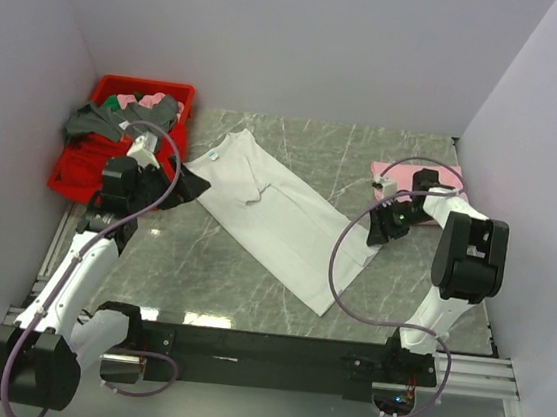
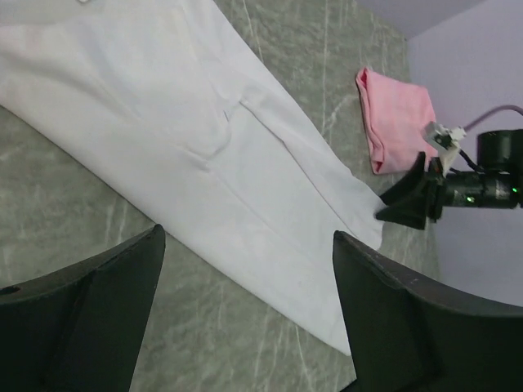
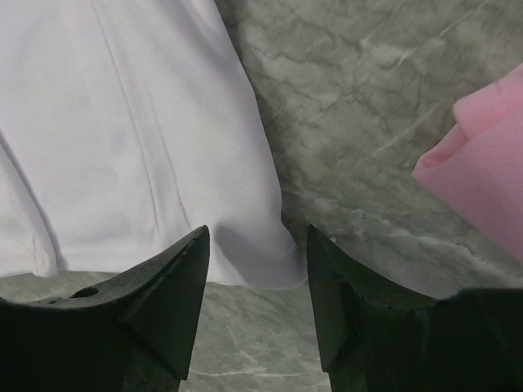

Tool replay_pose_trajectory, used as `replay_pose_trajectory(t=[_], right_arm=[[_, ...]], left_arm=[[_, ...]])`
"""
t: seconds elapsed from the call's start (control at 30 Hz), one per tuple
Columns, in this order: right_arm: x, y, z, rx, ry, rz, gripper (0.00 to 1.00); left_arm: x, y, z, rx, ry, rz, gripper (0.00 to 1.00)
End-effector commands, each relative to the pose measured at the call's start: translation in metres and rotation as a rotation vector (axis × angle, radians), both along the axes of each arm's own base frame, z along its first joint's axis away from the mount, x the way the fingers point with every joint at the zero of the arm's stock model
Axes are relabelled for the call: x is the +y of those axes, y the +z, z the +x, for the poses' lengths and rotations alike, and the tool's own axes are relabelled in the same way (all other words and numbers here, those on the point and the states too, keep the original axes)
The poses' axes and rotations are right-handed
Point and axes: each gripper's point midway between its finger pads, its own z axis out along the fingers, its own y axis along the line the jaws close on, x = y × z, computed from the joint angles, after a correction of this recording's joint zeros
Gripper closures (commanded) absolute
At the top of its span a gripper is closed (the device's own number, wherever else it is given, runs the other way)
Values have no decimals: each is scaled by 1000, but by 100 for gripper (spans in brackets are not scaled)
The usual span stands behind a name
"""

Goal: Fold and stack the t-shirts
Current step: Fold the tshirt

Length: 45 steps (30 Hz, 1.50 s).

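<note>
A white t-shirt (image 1: 277, 218) lies folded into a long strip, running diagonally across the table from back left to front right; its neck label (image 1: 212, 157) is at the back end. My left gripper (image 1: 196, 186) hovers open at the strip's left edge with nothing between its fingers; the left wrist view shows the white t-shirt (image 2: 204, 122) just beyond my left gripper (image 2: 248, 237). My right gripper (image 1: 375, 232) is open over the strip's far hem corner. That corner of the white t-shirt (image 3: 122, 122) lies flat on the table between the tips of my right gripper (image 3: 257, 233). A folded pink t-shirt (image 1: 400, 172) rests at the back right.
A red bin (image 1: 69, 173) at the back left holds several crumpled garments, dark grey, pink and green. Pale walls close in the table on three sides. The pink t-shirt (image 3: 490, 180) lies close to the right of my right gripper's fingers. Marbled tabletop (image 1: 248, 296) shows in front of the strip.
</note>
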Motion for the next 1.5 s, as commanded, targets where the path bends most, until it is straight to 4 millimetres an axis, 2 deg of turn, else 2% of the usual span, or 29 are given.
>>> replay_pose_trajectory(t=[0.0,0.1,0.17,0.33,0.4,0.47,0.5,0.57,0.6,0.63,0.67,0.73,0.77,0.8,0.87,0.93,0.97,1.0,1.03,1.1,1.17,1.2,1.23,1.27,1.3,1.33,1.37,1.43,1.47], right_arm=[[-3,-3,0,34,28,-30,42],[2,-8,-12,87,78,-29,46],[6,-8,-24,134,104,-17,55],[5,-6,-60,232,198,-17,95],[2,-5,-79,244,256,-26,100],[2,-1,-107,273,329,-22,100],[-1,-1,-115,284,350,-38,100],[-2,0,-139,334,394,-40,100],[-6,2,-143,322,420,-57,100],[-7,3,-146,324,423,-64,86],[-9,8,-143,291,417,-76,69],[-13,17,-129,219,376,-87,37],[-15,31,-111,143,342,-103,33],[-15,38,-100,101,318,-108,18],[-9,59,-62,-39,287,-99,15],[5,71,-36,-103,240,-52,14],[26,80,-12,-172,263,1,13],[38,83,-1,-175,217,37,13],[48,89,24,-247,200,63,13],[91,91,50,-235,132,120,12],[116,98,91,-258,59,155,12],[131,102,98,-256,65,183,12],[139,109,111,-282,52,214,12],[147,115,120,-277,24,251,12],[153,119,124,-281,23,273,12],[156,123,128,-294,18,284,12],[157,126,131,-296,6,293,12],[157,127,133,-309,3,294,11],[155,125,129,-309,1,289,11]], left_arm=[[-14,18,-17,-56,-68,-85,12],[-12,5,-24,-29,-48,-90,12],[-11,3,-28,-27,-40,-98,12],[-13,-10,-37,-4,-34,-138,12],[-15,-19,-39,22,-21,-180,12],[-16,-32,-37,81,19,-240,13],[-18,-49,-39,134,30,-249,13],[-23,-60,-28,160,43,-260,16],[-32,-59,-24,170,32,-249,16],[-34,-74,-15,211,54,-223,17],[-38,-77,-10,219,51,-203,18],[-52,-68,3,207,30,-177,20],[-51,-81,11,235,48,-132,21],[-53,-75,19,223,52,-115,21],[-46,-89,29,235,89,-33,22],[-39,-94,38,239,126,20,21],[-35,-99,41,251,143,47,21],[-24,-105,45,275,205,84,19],[-24,-117,47,317,214,95,19],[-20,-120,59,352,261,106,20],[-16,-138,68,412,298,139,26],[-10,-134,80,412,343,167,27],[-6,-153,83,468,362,203,28],[-4,-159,86,495,378,220,31],[-2,-151,103,485,400,222,35],[7,-175,98,572,428,282,42],[9,-170,111,563,445,285,44],[13,-188,114,609,452,313,49],[15,-188,120,605,452,308,51]])
